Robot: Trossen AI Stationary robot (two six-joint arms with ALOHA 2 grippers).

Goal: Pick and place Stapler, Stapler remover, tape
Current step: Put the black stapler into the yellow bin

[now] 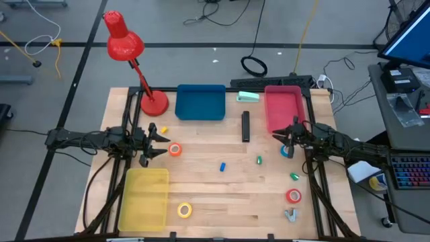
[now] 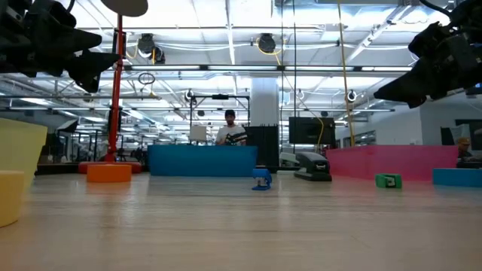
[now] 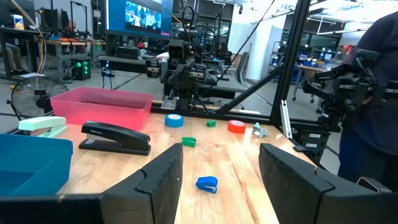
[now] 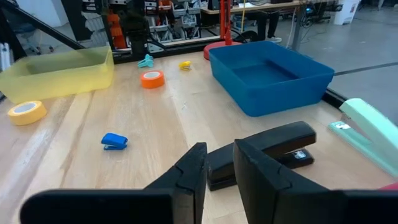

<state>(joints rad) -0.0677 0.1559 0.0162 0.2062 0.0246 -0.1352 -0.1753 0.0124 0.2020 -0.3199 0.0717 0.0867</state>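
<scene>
A black stapler lies at mid-table, seen also as the stapler just beyond my right gripper. A mint stapler lies behind it. Tape rolls lie flat on the wood: orange tape, yellow tape, red tape, and blue tape below the right gripper. A grey staple remover lies near the front right. My left gripper hovers open at the left. My right gripper hovers at the right, its fingers a narrow gap apart and holding nothing.
A blue bin and a pink bin stand at the far side, and a yellow bin at the near left. A red lamp stands at the far left. Small blue and green bits lie mid-table.
</scene>
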